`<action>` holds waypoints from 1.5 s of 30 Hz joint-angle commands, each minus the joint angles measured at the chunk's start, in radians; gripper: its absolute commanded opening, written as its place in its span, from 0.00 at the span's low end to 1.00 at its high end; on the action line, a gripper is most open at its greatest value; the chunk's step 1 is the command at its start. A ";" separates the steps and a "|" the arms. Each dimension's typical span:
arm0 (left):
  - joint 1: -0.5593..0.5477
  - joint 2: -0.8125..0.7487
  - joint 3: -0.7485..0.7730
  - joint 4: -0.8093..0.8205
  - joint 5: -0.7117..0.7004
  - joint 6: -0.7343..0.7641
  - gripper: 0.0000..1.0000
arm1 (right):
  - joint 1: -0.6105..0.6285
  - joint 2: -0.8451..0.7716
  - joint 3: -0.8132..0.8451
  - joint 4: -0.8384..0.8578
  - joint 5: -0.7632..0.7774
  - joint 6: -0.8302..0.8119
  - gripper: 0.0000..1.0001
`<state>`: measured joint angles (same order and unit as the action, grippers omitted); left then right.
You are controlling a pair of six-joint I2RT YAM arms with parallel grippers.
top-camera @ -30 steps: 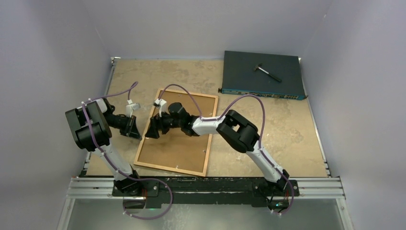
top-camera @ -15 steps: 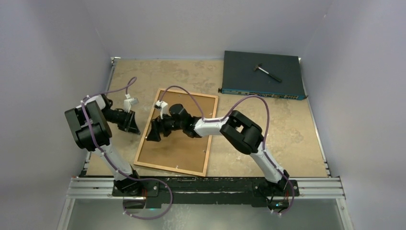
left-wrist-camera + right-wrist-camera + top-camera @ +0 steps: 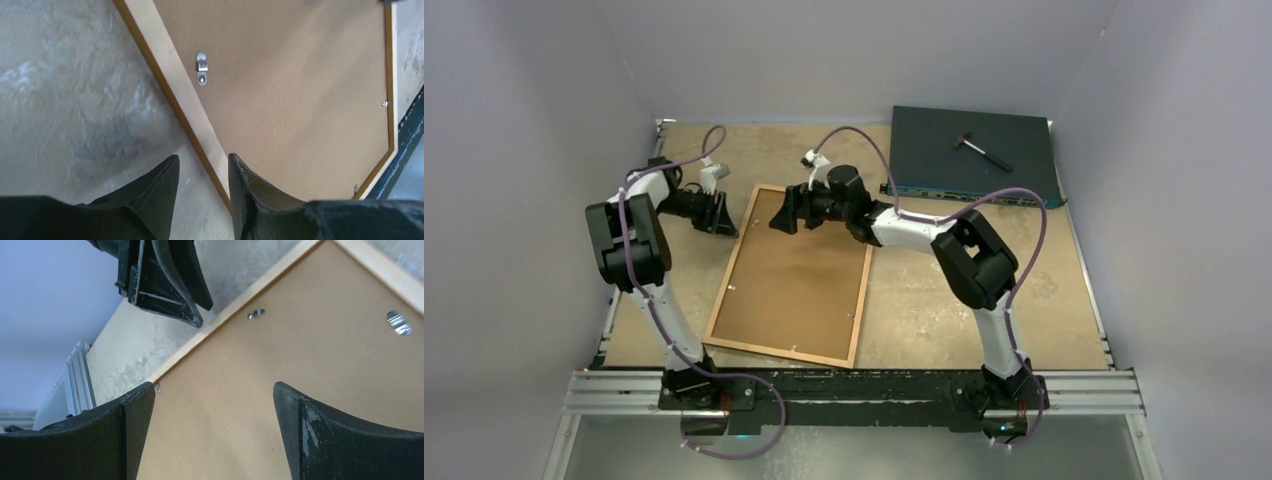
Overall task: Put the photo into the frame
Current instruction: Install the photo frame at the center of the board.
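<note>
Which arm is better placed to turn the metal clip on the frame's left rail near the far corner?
Left, probably. The left gripper sits right at that rail of the frame with the clip just ahead of its fingertips. The right gripper hangs open over the backing board, farther from it.

This is a robotics lab test cell, not a home or shop. Plain pale lilac-grey walls [image 3: 524, 150] box in the table [image 3: 1024, 300] on three sides, with no furniture or decoration. The table has a mottled beige top and is edged at the near side by a bare aluminium extrusion rail [image 3: 874, 392]. Two small black-and-white robot arms, left [image 3: 629, 240] and right [image 3: 969, 265], are bolted to it, each trailing a loose purple cable [image 3: 944, 200]. At the far right corner lies a dark network switch [image 3: 974, 155] with a row of ports along its front, and a small hammer [image 3: 982, 150] lies on top of it.
</note>
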<state>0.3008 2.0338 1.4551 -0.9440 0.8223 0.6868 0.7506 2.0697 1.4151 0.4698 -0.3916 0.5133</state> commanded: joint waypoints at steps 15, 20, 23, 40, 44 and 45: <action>-0.047 0.106 0.011 0.128 0.063 -0.113 0.14 | 0.030 0.317 0.310 -0.020 -0.020 0.058 0.89; -0.051 0.088 -0.042 0.102 0.059 -0.064 0.11 | 0.035 0.356 0.344 -0.009 -0.039 0.085 0.89; -0.050 0.065 -0.087 0.077 0.052 -0.022 0.10 | 0.044 0.368 0.352 -0.010 -0.043 0.092 0.88; -0.047 -0.007 -0.237 0.091 0.014 0.038 0.08 | 0.091 0.347 0.297 0.021 -0.062 0.124 0.87; -0.048 -0.009 -0.238 0.096 0.010 0.037 0.08 | 0.093 0.326 0.259 0.029 -0.051 0.130 0.86; -0.048 -0.009 -0.240 0.097 0.010 0.037 0.07 | 0.093 0.318 0.242 0.031 -0.047 0.130 0.86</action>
<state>0.2668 2.0136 1.2556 -0.8452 0.9283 0.6670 0.8375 2.4332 1.7115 0.5148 -0.4377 0.6300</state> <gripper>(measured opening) 0.086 0.865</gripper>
